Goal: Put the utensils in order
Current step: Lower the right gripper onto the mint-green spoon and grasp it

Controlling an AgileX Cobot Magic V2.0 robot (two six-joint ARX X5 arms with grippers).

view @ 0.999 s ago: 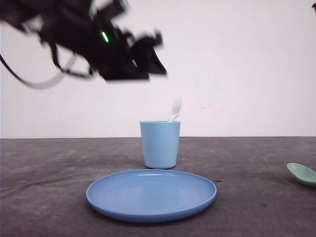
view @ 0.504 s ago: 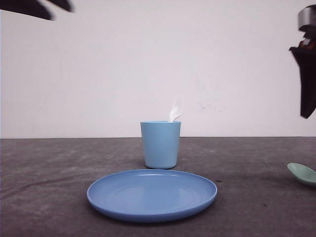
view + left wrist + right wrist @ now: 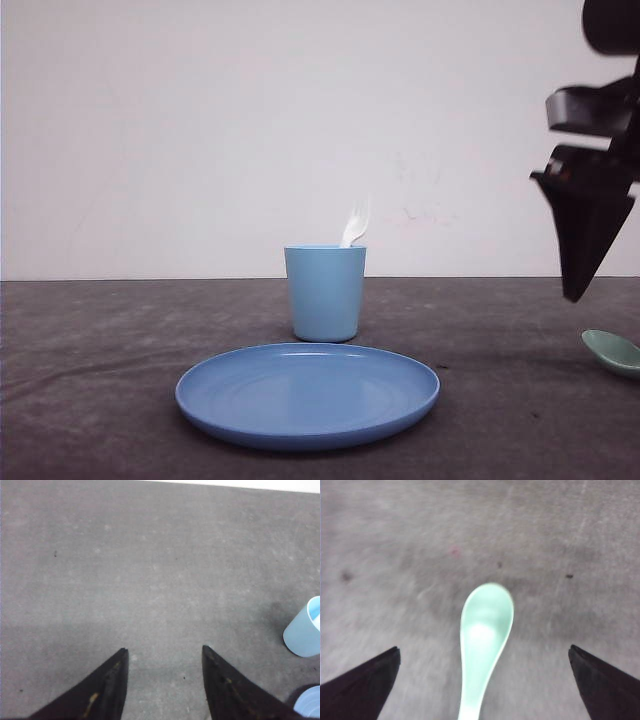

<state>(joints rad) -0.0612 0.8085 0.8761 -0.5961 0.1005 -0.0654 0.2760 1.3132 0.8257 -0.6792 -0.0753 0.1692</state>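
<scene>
The right claw [image 3: 482, 680] has dropped in, spread wide and empty, above the mint-green plastic spoon [image 3: 484, 637] lying right of the light blue cup [image 3: 325, 292]. The white plastic fork [image 3: 355, 222] already stands inside that cup; the left claw [image 3: 162, 680], released, has withdrawn.

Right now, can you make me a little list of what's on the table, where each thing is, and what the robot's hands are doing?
fork: white fork standing in the cup, tines up
cup: light blue cup upright behind the plate
plate: blue plate at the front, nothing on it
spoon: mint-green spoon lying on the table on the right
right gripper: right gripper open, above the spoon, not touching it
left gripper: left gripper open, holding nothing
</scene>
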